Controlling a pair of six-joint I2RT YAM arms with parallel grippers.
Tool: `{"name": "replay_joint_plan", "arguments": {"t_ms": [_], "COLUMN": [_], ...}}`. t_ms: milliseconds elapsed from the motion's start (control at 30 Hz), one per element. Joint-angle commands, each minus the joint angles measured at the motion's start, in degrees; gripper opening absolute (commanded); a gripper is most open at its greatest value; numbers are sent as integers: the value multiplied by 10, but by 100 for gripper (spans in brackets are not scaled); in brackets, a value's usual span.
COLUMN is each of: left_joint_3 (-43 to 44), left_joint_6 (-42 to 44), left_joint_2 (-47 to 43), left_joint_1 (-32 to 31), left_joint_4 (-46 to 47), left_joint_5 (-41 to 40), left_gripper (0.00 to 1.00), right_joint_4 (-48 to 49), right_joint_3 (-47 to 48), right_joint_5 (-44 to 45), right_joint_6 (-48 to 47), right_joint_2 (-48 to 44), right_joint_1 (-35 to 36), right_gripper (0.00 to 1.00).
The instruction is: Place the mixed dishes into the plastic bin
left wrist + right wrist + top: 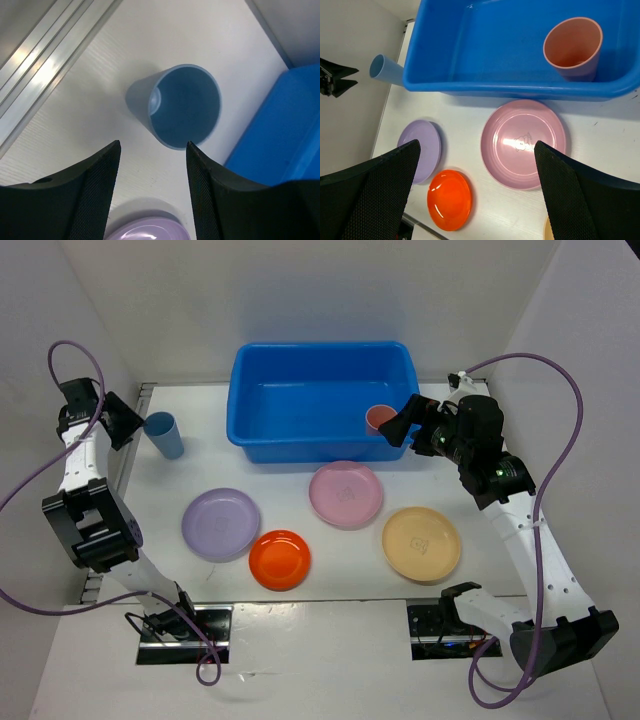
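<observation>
Near the far left corner of the worktop (350,580) the light-blue cup (182,105) is standing upright, just ahead of the left fingers (95,200), which are gaping apart.

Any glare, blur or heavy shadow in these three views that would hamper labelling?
Top external: even light and sharp, with only a soft shadow under the plastic bin. Left wrist: bright glare on the metal rail; the light-blue cup is crisp and the left fingers are dark. Right wrist: a small highlight on the pink plate; the right fingers are near-black.
</observation>
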Motion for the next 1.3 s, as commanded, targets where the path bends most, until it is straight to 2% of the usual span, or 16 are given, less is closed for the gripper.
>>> {"name": "replay_joint_plan", "arguments": {"t_ms": [0,500,633,767,800,833,900,933,1000,1033,1100,1267], "left_joint_3": [16,46,70,112,136,145,160,166,177,183,176,169], "left_joint_6": [13,40,60,76,84,92,99,99,105,105,111,111], "left_joint_2": [19,91,104,124,139,139,152,152,166,166,166,166], "left_joint_1": [4,-6,-20,-43,-43,-56,-63,-63,-68,-68,-68,-68], "left_joint_4": [7,7,7,-8,-21,-21,-34,-34,-45,-52,-52,-46], "left_joint_5": [-23,-43,-77,-106,-123,-130,-135,-135,-140,-140,-140,-135], "left_gripper": [63,63,56,43,29,22,12,10,10,16,20,20], "right_joint_4": [24,9,3,-2,-8,-8,-13,-13,-19,-19,-25,-30], "right_joint_3": [-6,-6,-12,-12,-12,-12,-12,-12,-12,-12,-12,-12], "right_joint_5": [-4,8,8,13,13,13,13,13,13,13,13,13], "right_joint_6": [-10,-15,-15,-15,-15,-10,-10,-10,-3,-3,-3,2], "right_joint_2": [-10,-16,-21,-21,-26,-26,-31,-37,-37,-37,-43,-53], "right_joint_1": [4,4,4,4,4,4,4,4,4,4,4,4], "right_gripper": [99,99,99,99,99,99,99,99,99,99,99,99]}}
